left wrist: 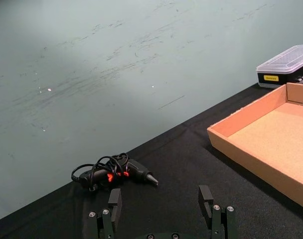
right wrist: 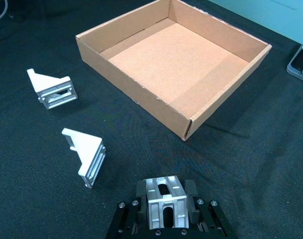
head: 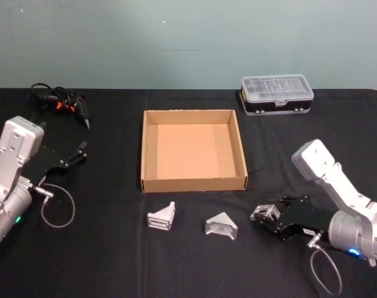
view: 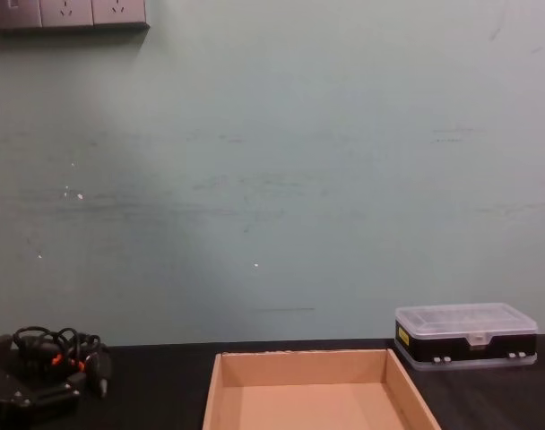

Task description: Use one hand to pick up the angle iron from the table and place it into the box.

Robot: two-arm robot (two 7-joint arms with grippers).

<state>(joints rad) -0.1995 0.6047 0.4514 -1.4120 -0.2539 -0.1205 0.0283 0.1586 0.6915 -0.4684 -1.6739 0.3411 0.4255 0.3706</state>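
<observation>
My right gripper (head: 263,216) sits low over the black table (head: 108,261), in front of the box and to its right. It is shut on a silver angle iron (right wrist: 165,204), which shows between its black fingers. Two more angle irons (head: 162,217) (head: 221,225) lie on the table just in front of the tan cardboard box (head: 195,184); the right wrist view shows them too (right wrist: 52,88) (right wrist: 87,157). The box (right wrist: 136,89) has nothing in it. At the table's left side my left gripper (head: 82,152) stands open (left wrist: 160,204) and holds nothing.
A clear-lidded black case (head: 276,94) stands behind the box at the back right. A black tool with orange marks and a coiled cable (head: 64,102) lies at the back left, just beyond my left gripper. A pale wall rises behind the table.
</observation>
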